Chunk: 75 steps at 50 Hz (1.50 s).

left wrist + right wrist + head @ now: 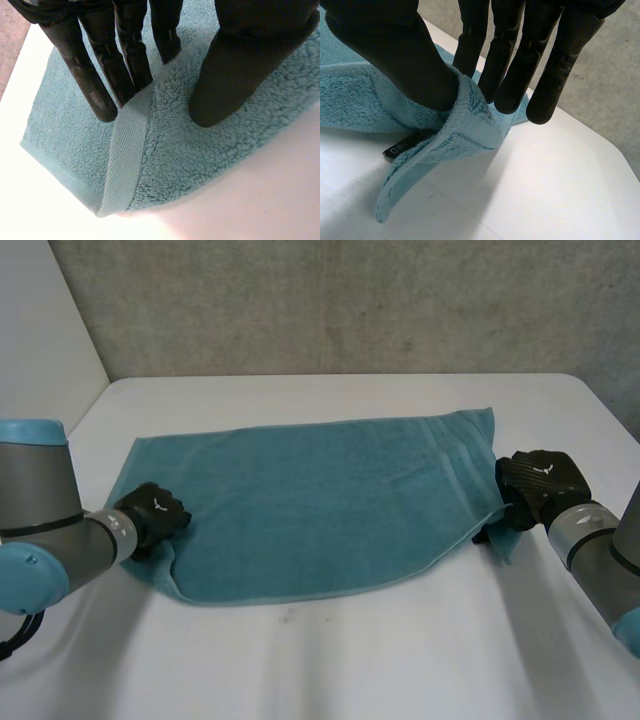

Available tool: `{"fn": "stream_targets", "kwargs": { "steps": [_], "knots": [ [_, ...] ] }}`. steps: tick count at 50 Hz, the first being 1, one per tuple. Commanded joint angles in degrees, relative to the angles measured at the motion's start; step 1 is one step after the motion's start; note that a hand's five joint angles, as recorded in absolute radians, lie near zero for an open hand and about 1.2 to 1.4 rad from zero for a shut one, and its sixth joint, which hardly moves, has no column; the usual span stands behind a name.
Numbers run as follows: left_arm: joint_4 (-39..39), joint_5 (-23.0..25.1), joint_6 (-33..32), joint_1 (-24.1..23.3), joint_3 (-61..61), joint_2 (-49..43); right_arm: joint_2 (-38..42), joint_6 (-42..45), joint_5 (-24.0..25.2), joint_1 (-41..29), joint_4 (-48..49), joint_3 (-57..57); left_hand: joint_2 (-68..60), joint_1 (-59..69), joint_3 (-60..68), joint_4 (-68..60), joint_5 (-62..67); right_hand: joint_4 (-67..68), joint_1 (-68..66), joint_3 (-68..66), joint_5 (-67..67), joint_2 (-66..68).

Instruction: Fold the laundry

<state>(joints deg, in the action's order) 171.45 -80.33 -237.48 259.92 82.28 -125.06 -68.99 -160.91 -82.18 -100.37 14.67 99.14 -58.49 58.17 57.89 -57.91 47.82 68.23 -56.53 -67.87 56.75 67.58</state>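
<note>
Teal towel (310, 510) spread over table (350, 660) centre. L hand (152, 512) pinches near-left corner — thumb on top. R hand (535, 485) pinches right-edge hem, lifted.

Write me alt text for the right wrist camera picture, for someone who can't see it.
The right robot hand pinches the edge of a teal towel between thumb and fingers, holding it raised above the white table. A small black label peeks out beneath the raised fold.
</note>
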Motion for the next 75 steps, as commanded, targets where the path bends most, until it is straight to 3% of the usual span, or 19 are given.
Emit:
{"fn": "stream_targets", "kwargs": {
  "steps": [1, 7, 15, 20, 22, 26, 32, 36, 45, 47, 55, 66, 75],
  "knots": [
    [0.0, -0.1, 0.0, 0.4, 1.4, 1.6, 0.0, 0.0, -0.1, 0.1, -0.1, -0.4, -21.5, 21.8, 22.1, -22.1, 22.2, 11.8, -23.5, -12.1, 13.2, 12.4],
    [0.0, -1.4, 0.0, 0.9, 3.8, 5.3, -0.2, 0.3, -0.2, 0.6, -1.2, -1.1, -21.5, 21.8, 22.1, -22.1, 22.2, 11.8, -23.5, -12.1, 13.2, 12.4],
    [0.2, -2.4, 1.5, 3.7, 8.3, 15.8, -3.2, 4.2, 0.7, 0.9, -13.5, -4.8, -21.5, 21.8, 22.1, -22.1, 22.2, 11.8, -23.5, -12.1, 13.2, 12.4],
    [2.8, -1.7, 6.1, 4.8, 12.8, 23.4, -5.5, 10.3, 0.8, 1.1, -20.1, -5.9, -21.5, 21.8, 22.1, -22.1, 22.2, 11.8, -23.5, -12.1, 13.2, 12.4],
    [5.5, -0.2, 11.2, 7.3, 16.6, 26.8, -5.9, 13.4, 0.6, 1.3, -22.7, -6.1, -21.5, 21.8, 22.1, -22.1, 22.2, 11.8, -23.5, -12.1, 13.2, 12.4],
    [7.6, 1.6, 15.6, 9.5, 19.1, 29.0, -5.9, 13.7, 1.2, 3.1, -22.4, -5.1, -21.5, 21.8, 22.1, -22.1, 22.2, 11.8, -23.5, -12.1, 13.2, 12.4],
    [8.4, 3.0, 18.3, 11.9, 19.7, 29.3, -3.7, 6.1, 3.1, 4.7, -16.9, -3.4, -21.5, 21.8, 22.1, -22.1, 22.2, 11.8, -23.5, -12.1, 13.2, 12.4],
    [9.4, 2.9, 19.2, 12.0, 19.8, 28.9, -0.2, -3.2, 3.3, 5.4, -14.1, -2.2, -21.5, 21.8, 22.1, -22.1, 22.2, -15.7, 4.0, 15.3, -14.2, -15.0],
    [11.1, 3.0, 24.5, 12.9, 19.9, 28.6, -0.2, -12.1, 6.0, 10.9, -13.5, 2.3, -21.5, 21.8, 22.1, -22.1, 22.2, -30.4, 18.7, 30.0, -28.9, -29.7],
    [11.5, 3.0, 25.4, 13.2, 19.8, 28.7, -0.4, -15.1, 7.6, 12.6, -13.5, 4.2, -21.5, 21.8, 22.1, -22.1, 22.2, -39.3, 27.6, 38.9, -37.8, -38.6],
    [13.8, 3.0, 26.5, 13.6, 19.7, 28.6, -2.3, -22.1, 9.6, 15.7, -13.0, 8.8, -21.5, 21.8, 22.1, -22.1, 22.2, -44.2, 32.5, 43.8, -42.7, -43.5],
    [14.3, 3.0, 26.7, 13.5, 19.8, 28.4, -2.6, -23.7, 9.6, 15.6, -11.2, 10.2, -21.5, 21.8, 22.1, -22.1, 22.2, -42.0, 30.3, 41.6, -40.5, -41.3],
    [14.4, 3.0, 26.7, 13.5, 19.8, 27.9, -2.0, -30.7, 9.3, 15.5, -8.5, 8.9, -21.5, 21.8, 22.1, -22.1, 22.2, -39.6, 27.9, 39.3, -38.2, -39.0]
  ]
}}
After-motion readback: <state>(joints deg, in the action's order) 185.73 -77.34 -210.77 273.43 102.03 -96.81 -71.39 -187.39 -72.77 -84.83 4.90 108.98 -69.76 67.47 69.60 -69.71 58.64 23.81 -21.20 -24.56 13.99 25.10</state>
